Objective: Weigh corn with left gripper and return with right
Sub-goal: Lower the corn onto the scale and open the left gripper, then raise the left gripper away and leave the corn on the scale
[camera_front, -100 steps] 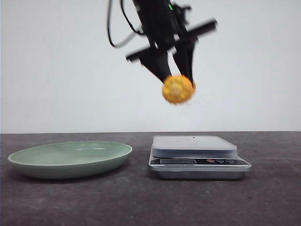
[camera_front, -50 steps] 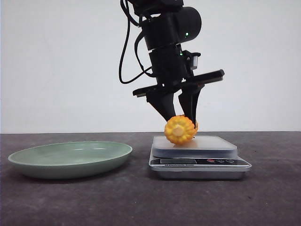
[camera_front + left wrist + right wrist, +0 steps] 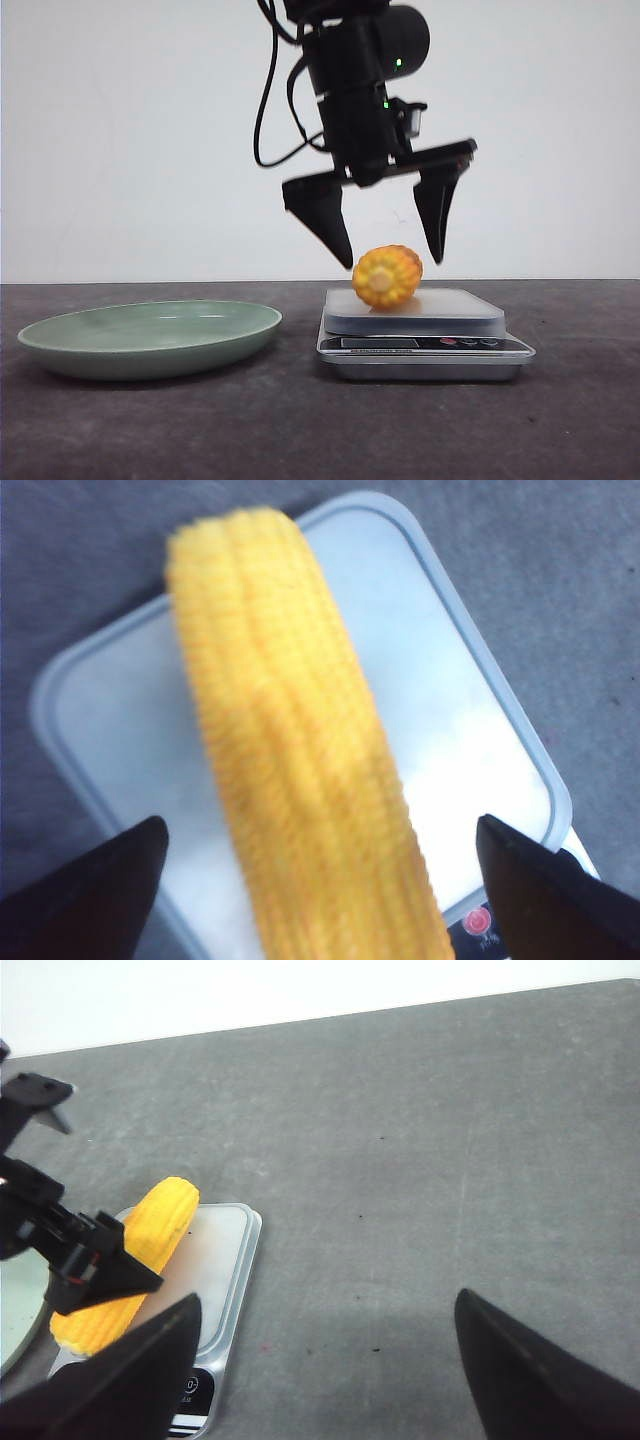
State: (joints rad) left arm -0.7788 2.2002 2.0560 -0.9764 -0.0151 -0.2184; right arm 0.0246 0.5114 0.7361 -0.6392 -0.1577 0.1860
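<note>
We found the corn (image 3: 387, 276) lying on the scale (image 3: 424, 345), with our left gripper (image 3: 385, 248) spread wide just above it, holding nothing. So the weighing half looked done. Our right gripper (image 3: 325, 1360), also wide open and empty, had yet to return it to the plate (image 3: 150, 338).

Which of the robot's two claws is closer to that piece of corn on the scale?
Left. The left gripper hangs open just above the corn, fingers either side. The right gripper sits farther off, high above the table.
</note>
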